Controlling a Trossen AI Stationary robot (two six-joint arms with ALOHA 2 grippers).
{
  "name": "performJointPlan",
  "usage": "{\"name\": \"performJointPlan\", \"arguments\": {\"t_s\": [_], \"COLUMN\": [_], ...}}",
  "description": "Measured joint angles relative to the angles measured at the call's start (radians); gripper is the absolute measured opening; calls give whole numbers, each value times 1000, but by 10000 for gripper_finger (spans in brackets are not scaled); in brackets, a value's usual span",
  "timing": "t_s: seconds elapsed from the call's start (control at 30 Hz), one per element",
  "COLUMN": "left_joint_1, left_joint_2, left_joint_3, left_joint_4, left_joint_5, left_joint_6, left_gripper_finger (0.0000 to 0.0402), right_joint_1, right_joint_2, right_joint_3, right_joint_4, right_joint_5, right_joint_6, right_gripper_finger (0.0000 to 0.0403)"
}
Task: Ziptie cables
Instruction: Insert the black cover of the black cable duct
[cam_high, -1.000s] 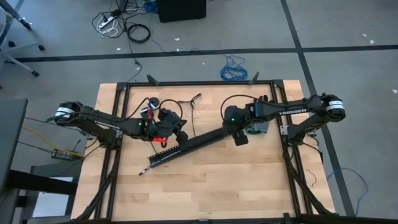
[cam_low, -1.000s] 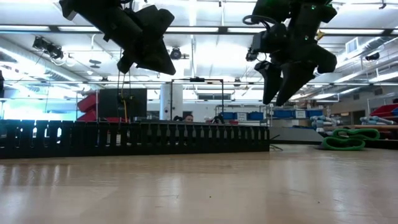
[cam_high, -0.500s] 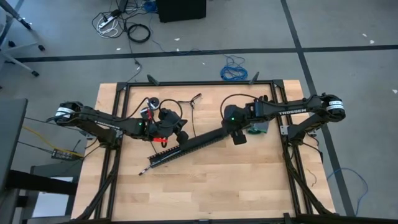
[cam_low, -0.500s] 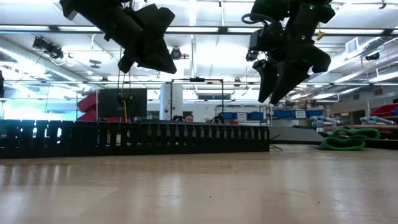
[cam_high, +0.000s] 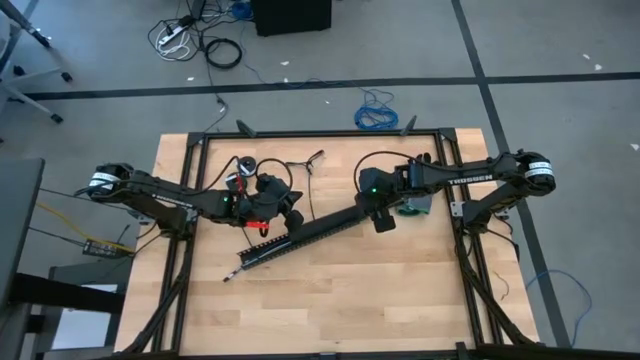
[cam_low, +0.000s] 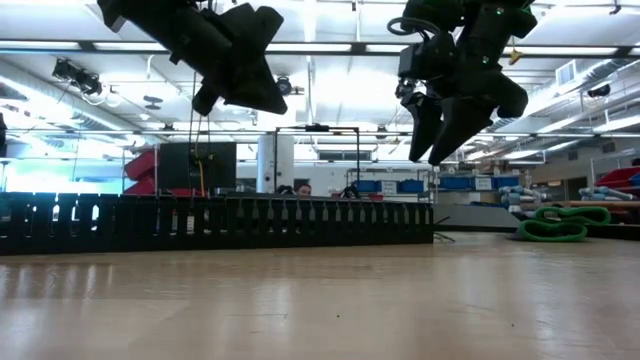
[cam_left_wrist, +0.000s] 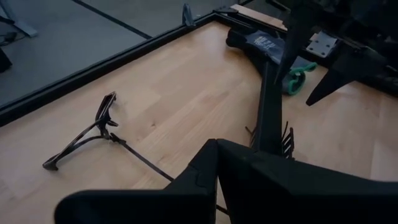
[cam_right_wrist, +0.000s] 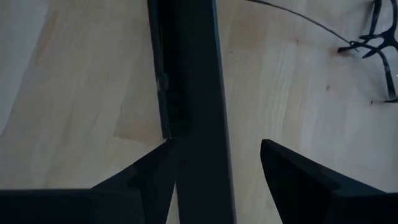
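Slotted strip (cam_high: 310, 236) diagonal on table (cam_high: 350, 310), between both arms

1. The right gripper (cam_right_wrist: 214, 165) is hanging over the wooden table (cam_right_wrist: 74, 81), its two dark fingers (cam_right_wrist: 146, 177) standing apart.
2. A long black strip (cam_right_wrist: 193, 87) is running between those fingers.
3. Thin black zipties (cam_right_wrist: 373, 37) are lying well off to one side.

High cam straight down over whole desk (cam_high: 330, 300); low cam at desk level facing the room; wrist cams close, both sharing the black perforated strip (cam_high: 310, 236).
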Motion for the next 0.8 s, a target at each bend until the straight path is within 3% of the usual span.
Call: {"name": "performJointPlan", "arguments": {"t_s": [0.33,0.8], "left_joint_1": [0,1], "left_joint_2": [0,0], "left_joint_3": [0,0], "left_joint_4": [14,12], "left_joint_5": [0,-30], "left_joint_6": [0,4], "left_gripper_finger": [0,0], "right_joint_1": [-6,-6], "right_joint_2": [0,1], "right_joint_3": [0,-23], "right_joint_4": [-108,-133], "right_joint_5": [9,2], "right_joint_6": [12,-6], "right_gripper_finger": [236,363]}}
